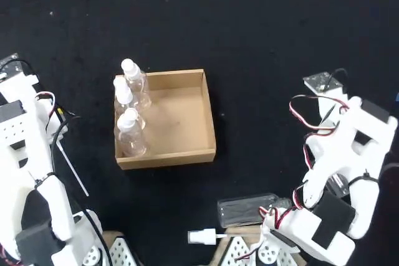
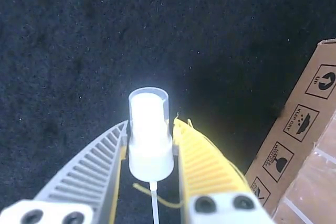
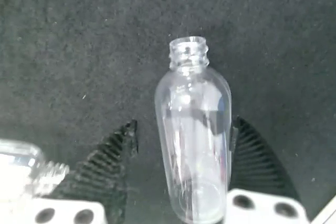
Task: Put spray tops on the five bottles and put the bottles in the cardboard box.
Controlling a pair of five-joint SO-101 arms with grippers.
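My left gripper [image 2: 150, 124] is shut on a white spray top [image 2: 150, 140] with a clear cap; its thin dip tube [image 1: 72, 167] hangs over the black table, left of the cardboard box [image 1: 187, 154]. Three capped bottles [image 1: 131, 132] stand along the box's left wall. An uncapped clear bottle [image 3: 193, 129] lies between the black fingers of my right gripper [image 3: 184, 124], which is open; one finger is beside the bottle, the other stands apart from it. A second uncapped bottle [image 3: 23, 169] lies next to that gripper.
A clear bottle [image 1: 246, 210] lies on its side near the table's front edge, with a loose white spray top [image 1: 202, 237] just in front of it. The box's corner [image 2: 299, 129] is close beside my left gripper. Black table stretches behind the box.
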